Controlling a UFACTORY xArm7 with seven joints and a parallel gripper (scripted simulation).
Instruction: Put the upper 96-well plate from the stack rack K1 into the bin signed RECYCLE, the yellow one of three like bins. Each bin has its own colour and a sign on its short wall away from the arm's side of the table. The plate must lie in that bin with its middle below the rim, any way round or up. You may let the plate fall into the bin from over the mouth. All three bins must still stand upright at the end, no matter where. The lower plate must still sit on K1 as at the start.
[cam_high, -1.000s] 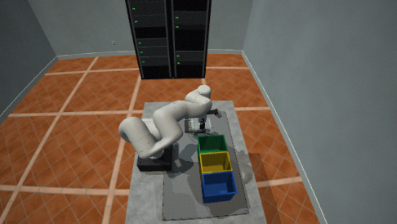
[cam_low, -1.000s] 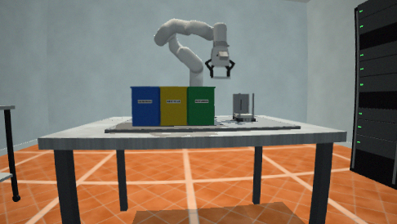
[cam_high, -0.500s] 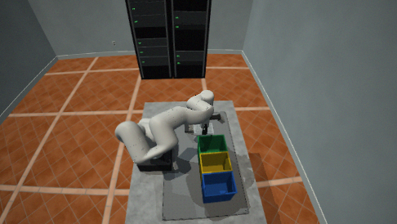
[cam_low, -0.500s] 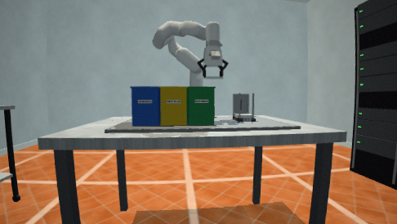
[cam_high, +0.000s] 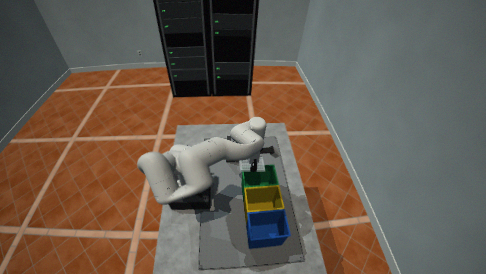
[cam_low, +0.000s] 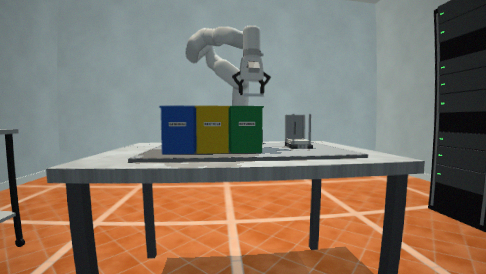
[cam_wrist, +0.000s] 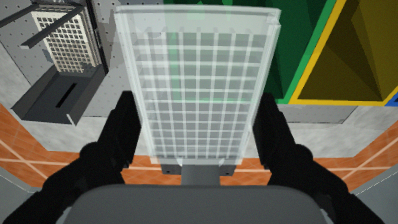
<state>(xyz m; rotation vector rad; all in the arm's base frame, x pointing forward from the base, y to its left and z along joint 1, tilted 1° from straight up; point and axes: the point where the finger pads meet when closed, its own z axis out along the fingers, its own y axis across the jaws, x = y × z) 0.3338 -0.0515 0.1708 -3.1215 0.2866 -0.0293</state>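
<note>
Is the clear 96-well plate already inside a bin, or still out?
Still out. The gripper is shut on the plate, carrying it high over the green bin, short of the yellow bin.

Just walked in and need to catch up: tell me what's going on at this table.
The arm's gripper is shut on a clear 96-well plate, holding it high over the green bin. The yellow bin, its target, stands next in the row, with the blue bin beyond. The other plate sits on the stack rack. All three bins stand upright.
</note>
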